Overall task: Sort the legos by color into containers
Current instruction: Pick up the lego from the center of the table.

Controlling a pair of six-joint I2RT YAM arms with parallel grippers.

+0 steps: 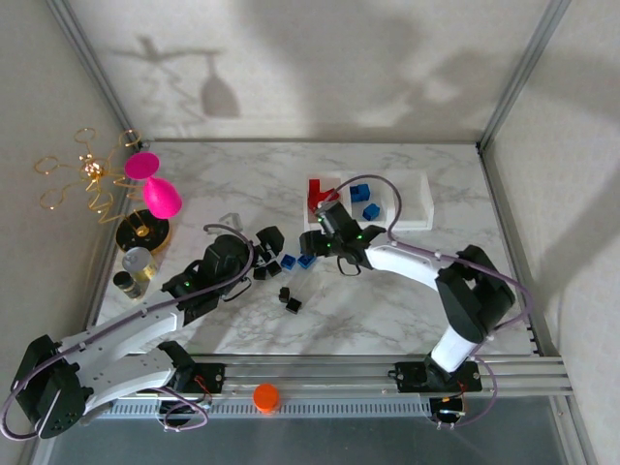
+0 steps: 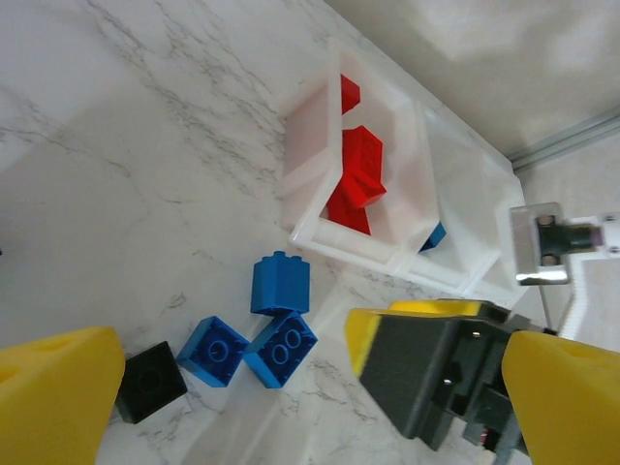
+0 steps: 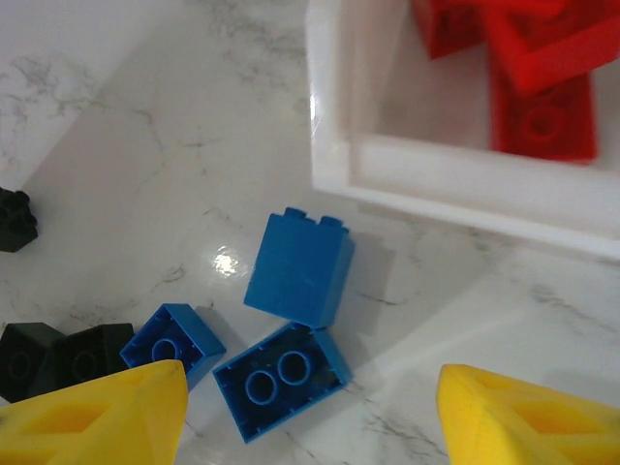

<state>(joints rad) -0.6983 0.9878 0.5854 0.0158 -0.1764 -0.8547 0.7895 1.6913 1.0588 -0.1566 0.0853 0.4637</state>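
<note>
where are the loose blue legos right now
In the right wrist view, three loose blue legos lie clustered on the marble table, just outside the containers' red compartment, with black legos to their left.

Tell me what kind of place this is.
Probably a robot test cell: two arms on a rail, a marble table walled by white panels, and legos with containers staged for sorting.

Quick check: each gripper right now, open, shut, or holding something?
Left gripper: open, holding nothing.
Right gripper: open, holding nothing, above loose blue legos.
</note>
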